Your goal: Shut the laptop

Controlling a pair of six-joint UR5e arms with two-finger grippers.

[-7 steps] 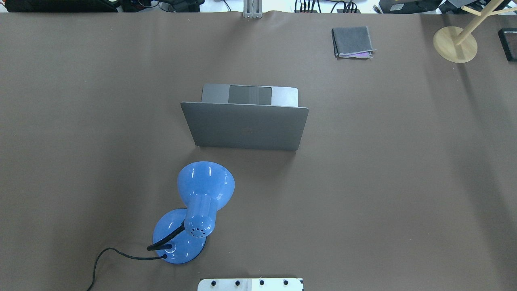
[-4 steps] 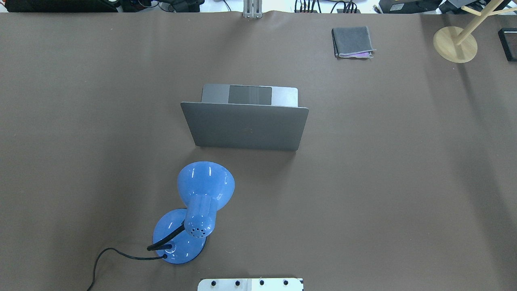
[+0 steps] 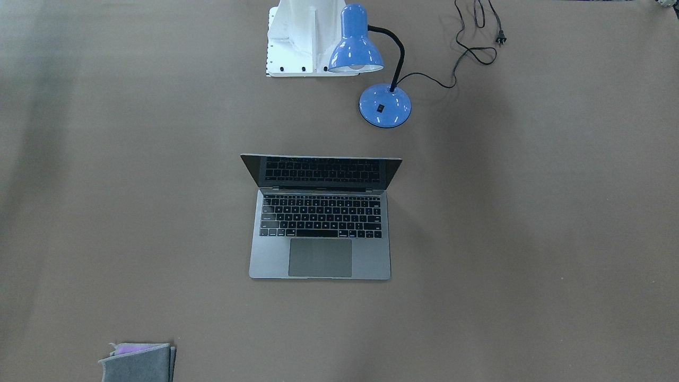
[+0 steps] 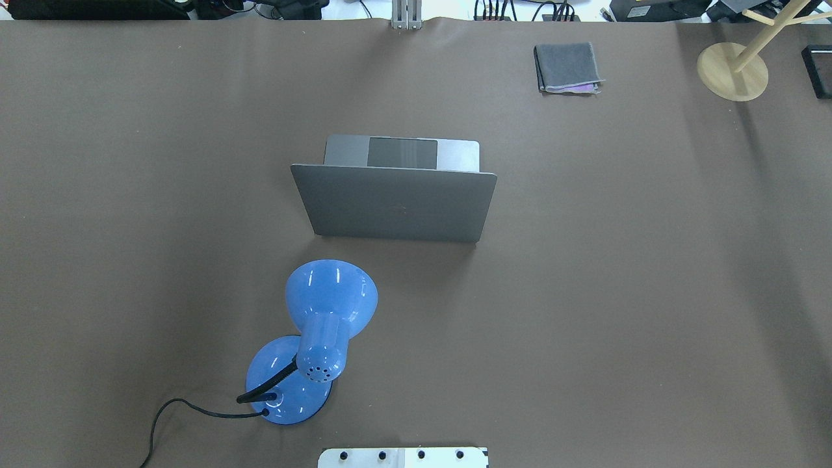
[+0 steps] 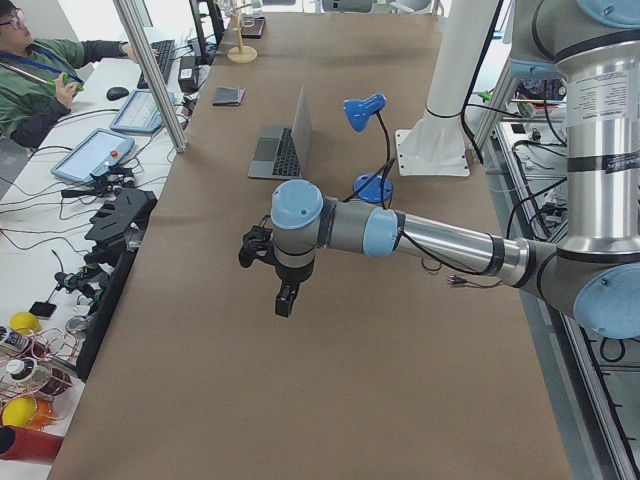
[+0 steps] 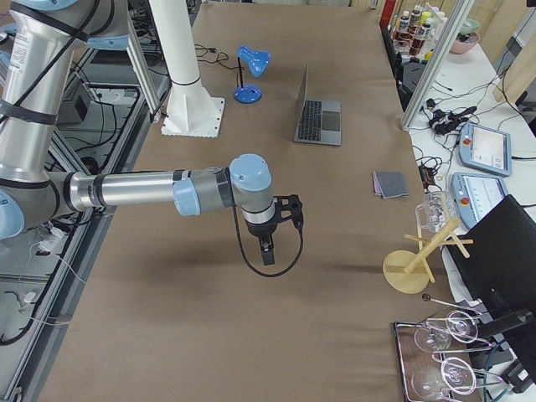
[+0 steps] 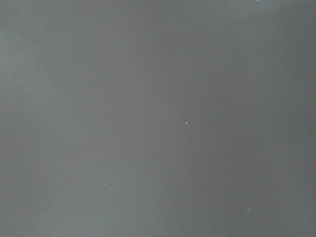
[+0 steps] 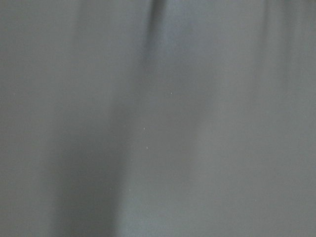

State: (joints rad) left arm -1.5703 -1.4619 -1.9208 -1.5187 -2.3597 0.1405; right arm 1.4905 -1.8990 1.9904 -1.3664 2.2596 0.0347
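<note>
One open laptop [image 3: 320, 233], faint logo [image 4: 398, 209] on lid [image 4: 351, 201]

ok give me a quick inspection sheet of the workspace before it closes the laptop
surface: brown table cover, flat.
job's things: laptop open, lid near upright, screen dark, untouched.
clutter: blue desk lamp between laptop and robot base; folded grey cloth and wooden stand at the far edge.
grippers: left tool and right tool hang above bare table, far from the laptop; open or shut cannot be told.
cables: lamp cord loose on the table, plug unplugged.
surroundings: operator seated at a side desk.
</note>
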